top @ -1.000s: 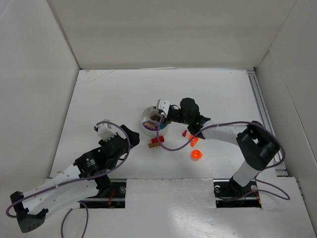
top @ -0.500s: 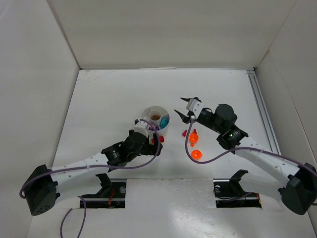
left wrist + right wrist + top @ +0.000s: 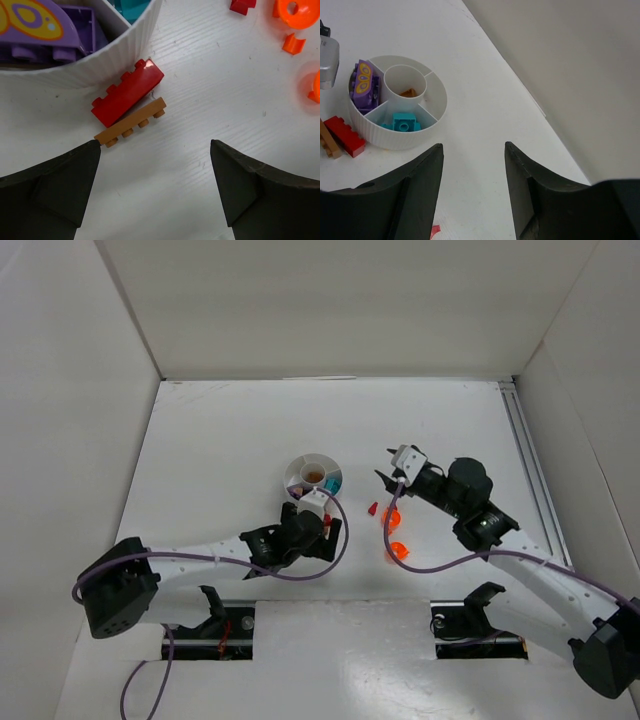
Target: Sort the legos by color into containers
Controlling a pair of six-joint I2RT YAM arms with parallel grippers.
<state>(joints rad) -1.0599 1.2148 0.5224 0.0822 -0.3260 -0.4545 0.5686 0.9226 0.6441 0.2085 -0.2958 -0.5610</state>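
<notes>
The white dish [image 3: 313,478] has wedge containers around a centre cup. Purple legos [image 3: 364,82] fill one wedge, a teal brick [image 3: 402,121] lies in another, and a brown piece [image 3: 409,92] is in the cup. Outside the dish wall [image 3: 100,70], a red brick [image 3: 127,92] leans against it with a brown plate [image 3: 131,122] alongside. My left gripper [image 3: 155,145] is open just short of them, its left fingertip [image 3: 92,150] almost at the plate's end. My right gripper [image 3: 384,466] is open and empty, right of the dish.
Translucent orange pieces [image 3: 390,517] [image 3: 397,551] and a small red piece [image 3: 372,508] lie on the table between the arms. White walls enclose the table on three sides. A rail [image 3: 528,470] runs along the right edge.
My left arm has lowered and moved right to the red and brown bricks by the dish. My right gripper has pulled back from over the dish to its right.
</notes>
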